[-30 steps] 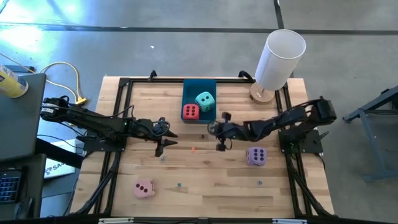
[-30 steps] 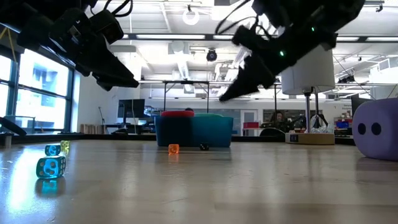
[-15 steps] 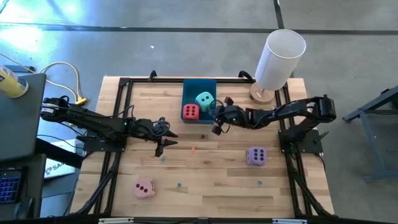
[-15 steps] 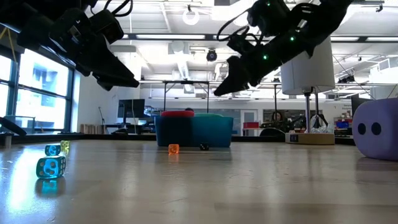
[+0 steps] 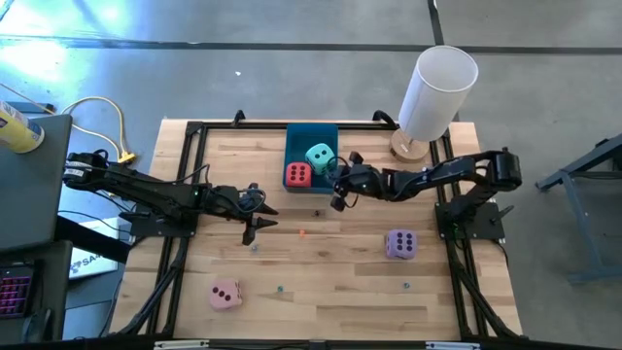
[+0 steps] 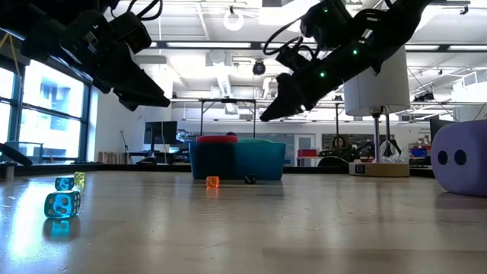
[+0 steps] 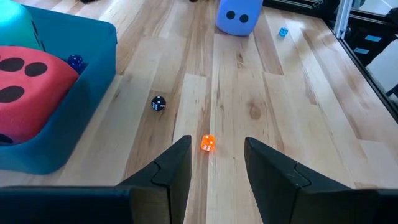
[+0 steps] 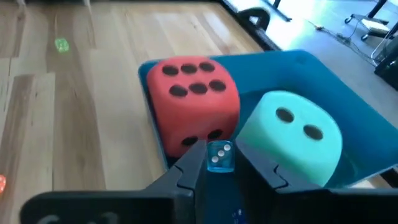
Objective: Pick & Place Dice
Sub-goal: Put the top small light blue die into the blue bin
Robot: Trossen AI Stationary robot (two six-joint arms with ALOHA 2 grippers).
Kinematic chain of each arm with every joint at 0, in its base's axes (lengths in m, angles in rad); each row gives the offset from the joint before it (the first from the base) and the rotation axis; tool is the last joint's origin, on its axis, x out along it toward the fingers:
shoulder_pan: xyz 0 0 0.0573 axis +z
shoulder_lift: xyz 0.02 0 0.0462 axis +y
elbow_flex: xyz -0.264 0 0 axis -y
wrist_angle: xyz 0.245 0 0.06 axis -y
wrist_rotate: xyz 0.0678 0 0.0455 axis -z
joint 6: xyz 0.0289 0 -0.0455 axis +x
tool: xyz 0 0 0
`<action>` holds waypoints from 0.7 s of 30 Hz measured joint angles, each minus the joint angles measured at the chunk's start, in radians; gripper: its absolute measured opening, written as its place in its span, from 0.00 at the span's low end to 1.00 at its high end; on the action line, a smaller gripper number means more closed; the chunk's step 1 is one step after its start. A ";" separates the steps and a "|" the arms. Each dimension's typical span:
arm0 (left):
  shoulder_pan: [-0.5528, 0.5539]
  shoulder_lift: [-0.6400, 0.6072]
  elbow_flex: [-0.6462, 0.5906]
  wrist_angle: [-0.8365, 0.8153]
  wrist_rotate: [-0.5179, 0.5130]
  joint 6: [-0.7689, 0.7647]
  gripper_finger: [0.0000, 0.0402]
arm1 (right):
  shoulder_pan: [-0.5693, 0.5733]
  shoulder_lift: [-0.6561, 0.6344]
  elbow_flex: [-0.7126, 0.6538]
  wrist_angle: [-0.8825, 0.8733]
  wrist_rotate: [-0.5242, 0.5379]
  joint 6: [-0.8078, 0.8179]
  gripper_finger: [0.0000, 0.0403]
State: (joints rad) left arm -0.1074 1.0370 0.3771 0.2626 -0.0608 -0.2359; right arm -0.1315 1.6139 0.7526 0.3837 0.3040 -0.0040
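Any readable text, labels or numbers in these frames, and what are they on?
"SA": start of a word on the white sheet left of the table; the rest is blurred.
No other words. The dice carry pips only: red die shows six on top, teal die two.

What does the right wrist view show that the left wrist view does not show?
Only the right wrist view shows the right gripper holding a small clear blue die over the tray, and the teal die's two-pip face.

Only the left wrist view shows the purple die, the whole of a small orange die ahead of the open left gripper, and a small black die.

Both show the red die in the blue tray and the wooden table.
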 joint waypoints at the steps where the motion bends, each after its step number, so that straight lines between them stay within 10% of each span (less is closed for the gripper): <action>1: 0.000 0.000 0.000 0.000 0.000 0.000 0.35 | 0.000 0.013 0.002 0.017 0.002 0.000 0.19; 21: 0.000 0.000 0.000 0.000 0.000 0.001 0.35 | -0.007 0.061 0.001 0.064 0.061 0.043 0.68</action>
State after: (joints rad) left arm -0.1070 1.0370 0.3771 0.2623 -0.0608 -0.2352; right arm -0.1383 1.6745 0.7540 0.4472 0.3649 0.0392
